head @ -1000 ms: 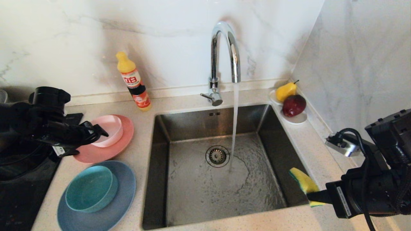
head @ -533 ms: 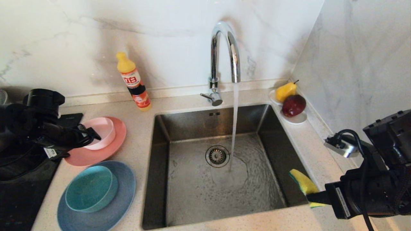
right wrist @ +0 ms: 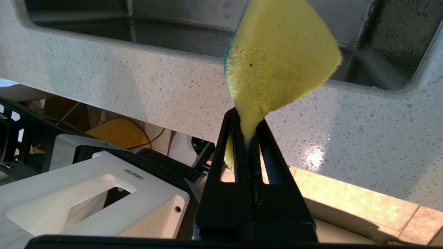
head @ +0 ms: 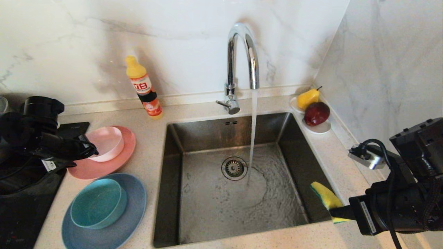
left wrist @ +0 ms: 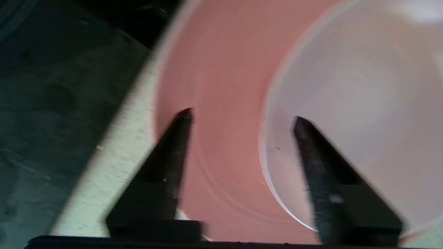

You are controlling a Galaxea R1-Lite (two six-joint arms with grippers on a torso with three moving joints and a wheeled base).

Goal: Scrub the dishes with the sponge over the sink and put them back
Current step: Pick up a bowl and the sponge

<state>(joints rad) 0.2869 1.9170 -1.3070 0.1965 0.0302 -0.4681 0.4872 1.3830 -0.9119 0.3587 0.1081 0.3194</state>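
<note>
I have the left gripper (left wrist: pixel 242 119) at the left edge of the head view, hanging over the stacked pink pair, its fingers (left wrist: pixel 180 121) parted to a middling gap with nothing between them. In the left wrist view one finger sits over the salmon-pink plate (head: pixel 114 162) and the other over the inside of the pale pink bowl (head: pixel 105 141), so the bowl's near wall lies between them — that reads to me as the start of a rim pinch on the bowl.

To do it well I would lower until the wall is properly between the pads, close squarely on it, and lift straight up so the plate underneath does not drag along.

The right gripper (right wrist: pixel 250 138) waits at the lower right of the head view, clamped tight on the sponge (head: pixel 327 199), which pokes out over the right front corner of the sink (head: pixel 173 173). The tap (head: pixel 242 55) runs into the basin near the drain. The teal bowl (head: pixel 98 204) rests in the light blue plate (head: pixel 114 231) at the lower left, untouched.
</note>
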